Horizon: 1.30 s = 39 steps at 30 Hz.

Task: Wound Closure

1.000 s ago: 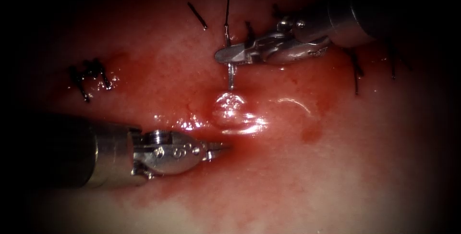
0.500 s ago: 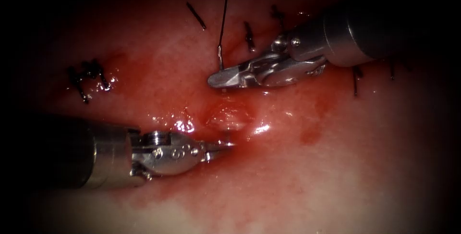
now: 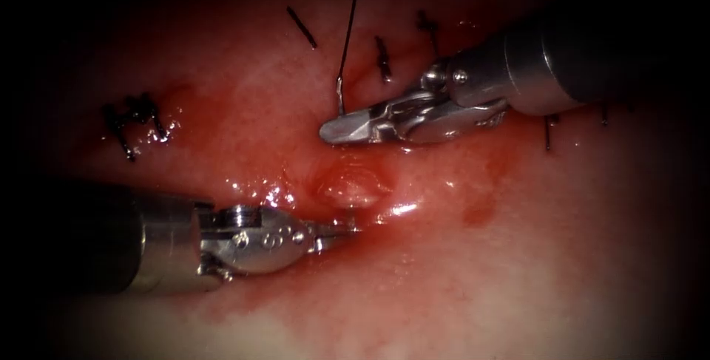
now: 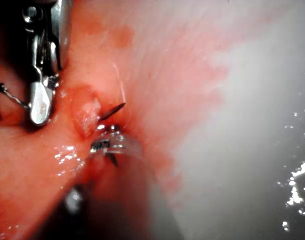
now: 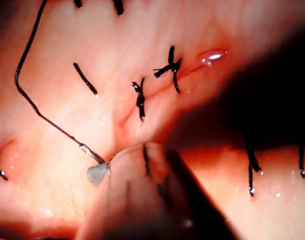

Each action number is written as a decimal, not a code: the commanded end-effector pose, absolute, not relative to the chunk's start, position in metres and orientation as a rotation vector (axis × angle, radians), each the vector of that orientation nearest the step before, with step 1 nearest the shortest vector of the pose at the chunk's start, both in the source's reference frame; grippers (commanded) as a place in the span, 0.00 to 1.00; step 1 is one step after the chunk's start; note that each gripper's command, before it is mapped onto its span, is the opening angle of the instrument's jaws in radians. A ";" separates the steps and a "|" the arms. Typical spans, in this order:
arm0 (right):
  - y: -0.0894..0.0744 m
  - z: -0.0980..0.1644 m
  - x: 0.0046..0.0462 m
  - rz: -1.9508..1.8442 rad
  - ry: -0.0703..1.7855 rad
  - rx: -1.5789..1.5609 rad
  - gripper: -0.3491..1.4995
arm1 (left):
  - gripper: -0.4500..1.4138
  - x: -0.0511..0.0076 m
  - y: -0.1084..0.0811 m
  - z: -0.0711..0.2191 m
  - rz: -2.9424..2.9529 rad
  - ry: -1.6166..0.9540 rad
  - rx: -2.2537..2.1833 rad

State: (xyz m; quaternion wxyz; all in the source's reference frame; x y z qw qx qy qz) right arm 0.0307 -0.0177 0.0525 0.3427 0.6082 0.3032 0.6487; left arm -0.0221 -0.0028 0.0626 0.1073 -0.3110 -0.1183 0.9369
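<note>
Several knotted stitches [image 3: 137, 120] already sit along the cut. The right tool [image 3: 347, 129] pinches the needle's [image 3: 339, 101] thread end, its body in the tissue [image 3: 518, 256]. The left tool [image 3: 336, 228] is pressed on the tissue edge, its tip beside the needle point.

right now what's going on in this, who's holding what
The right tool is shut on the needle close to its thread end, pressed low onto the tissue. The rest of the needle's curve goes under the tool and seems to be in the tissue. The thread trails up and away from it. The left tool sits with its tip at the raised wound edge; whether it grips anything is unclear. Tied stitches lie nearby.
</note>
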 end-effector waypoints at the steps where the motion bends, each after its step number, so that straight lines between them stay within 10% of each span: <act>1: -0.018 0.053 0.0312 1.660 0.889 1.472 0.24 | 0.14 -0.0227 -0.004 0.063 2.755 -0.356 -0.916; 6: -0.015 0.053 0.0306 1.572 1.149 1.260 0.75 | 0.14 -0.0228 -0.004 0.063 2.753 -0.361 -0.916; 12: -0.012 0.053 0.0299 1.419 1.278 0.890 0.97 | 0.14 -0.0228 -0.004 0.062 2.753 -0.361 -0.916; 39: -0.011 0.053 0.0245 1.056 1.131 0.538 0.86 | 0.14 -0.0227 -0.004 0.062 2.752 -0.366 -0.917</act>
